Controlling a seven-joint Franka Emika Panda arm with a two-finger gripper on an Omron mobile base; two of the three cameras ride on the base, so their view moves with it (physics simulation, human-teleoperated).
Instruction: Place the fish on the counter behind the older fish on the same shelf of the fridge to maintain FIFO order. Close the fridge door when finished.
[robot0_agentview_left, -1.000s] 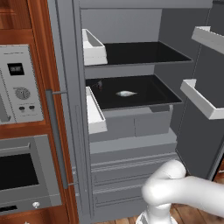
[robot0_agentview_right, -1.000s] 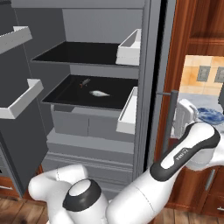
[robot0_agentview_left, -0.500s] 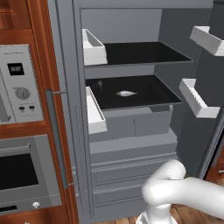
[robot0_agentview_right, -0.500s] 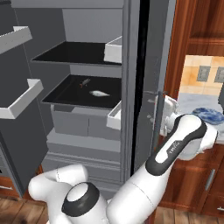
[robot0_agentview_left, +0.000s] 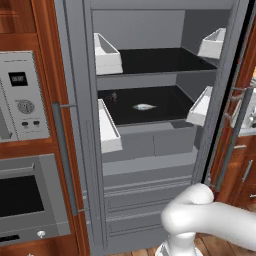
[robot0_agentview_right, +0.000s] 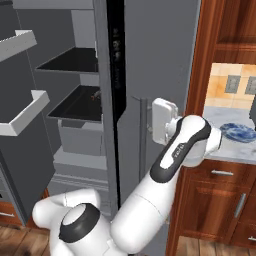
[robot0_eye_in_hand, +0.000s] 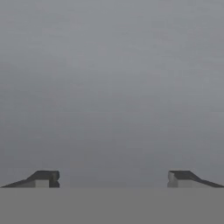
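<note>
1. Looking at the left base view: the fridge (robot0_agentview_left: 150, 165) takes up the middle of the frame, and its right door (robot0_agentview_left: 226, 125) sits at the right edge, swung most of the way in. The older fish (robot0_agentview_left: 144, 106), pale and silvery, lies near the centre of the frame on the lower black shelf (robot0_agentview_left: 165, 107). White door bins (robot0_agentview_left: 107, 52) hang at the upper left and right of the opening, grey drawers (robot0_agentview_left: 150, 145) sit below the shelf, and an oven panel (robot0_agentview_left: 22, 100) fills the left edge.
2. Right base view: the arm bends up from the bottom centre, with the hand pressed against the outer face of the grey door in the middle. The gripper (robot0_agentview_right: 150, 122) points into that door, so I can't make out the tips there. At the right edge sits the counter (robot0_agentview_right: 230, 145) with a blue plate (robot0_agentview_right: 238, 132) on it. Can spot part of the dark fish on the lower black shelf.
3. Hand view: plain grey door surface all over, and the gripper (robot0_eye_in_hand: 113, 178) has its two tips spread wide at the bottom corners, nothing between them.
</note>
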